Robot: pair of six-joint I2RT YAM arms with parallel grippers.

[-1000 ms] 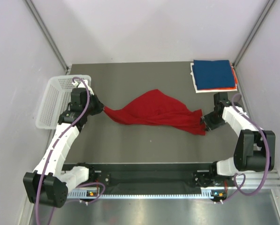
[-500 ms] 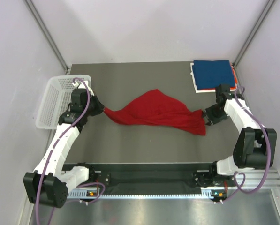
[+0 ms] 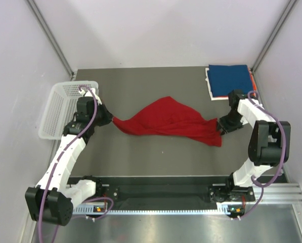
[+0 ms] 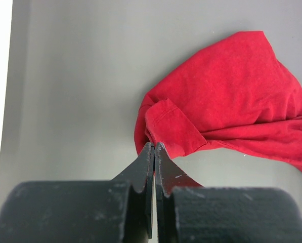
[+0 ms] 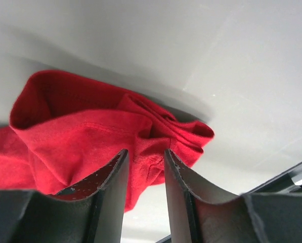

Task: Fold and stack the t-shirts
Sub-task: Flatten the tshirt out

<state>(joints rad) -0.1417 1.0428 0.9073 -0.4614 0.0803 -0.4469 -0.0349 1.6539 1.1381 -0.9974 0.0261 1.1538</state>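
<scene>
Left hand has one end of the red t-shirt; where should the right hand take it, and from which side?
Probably the bunched corner at the right end of the red t-shirt, coming in low from the right. It juts toward the right hand, opposite the left hand's pinch, so pulling apart should spread the cloth.

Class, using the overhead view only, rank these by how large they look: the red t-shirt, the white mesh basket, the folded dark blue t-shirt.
1. red t-shirt, which sprawls widest across the table
2. white mesh basket, somewhat smaller, though the gap is modest
3. folded dark blue t-shirt, clearly smallest
</scene>
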